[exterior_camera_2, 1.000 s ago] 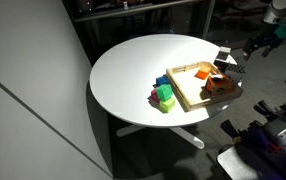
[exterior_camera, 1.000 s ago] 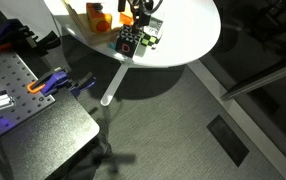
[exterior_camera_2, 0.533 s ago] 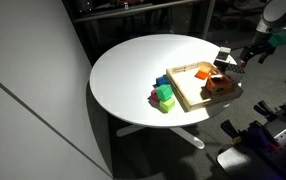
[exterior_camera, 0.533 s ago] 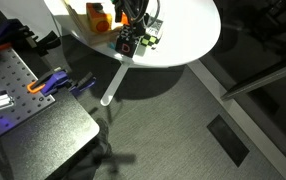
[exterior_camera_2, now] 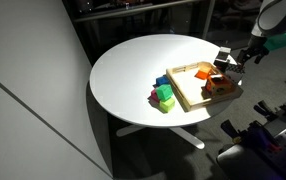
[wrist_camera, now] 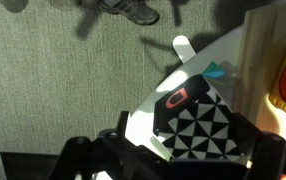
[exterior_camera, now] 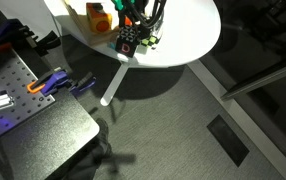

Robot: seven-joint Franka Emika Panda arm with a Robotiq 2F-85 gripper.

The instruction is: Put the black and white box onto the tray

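Partly cropped gripper [exterior_camera: 141, 20], black and white box [exterior_camera: 128, 42] half-hidden, tray [exterior_camera_2: 180, 90] beside.

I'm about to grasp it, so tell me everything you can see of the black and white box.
The black and white box is a small cube. In the wrist view one face shows black-and-white triangles and another carries a red outlined mark. It sits flat near the edge of the round white table, just outside the wooden tray.
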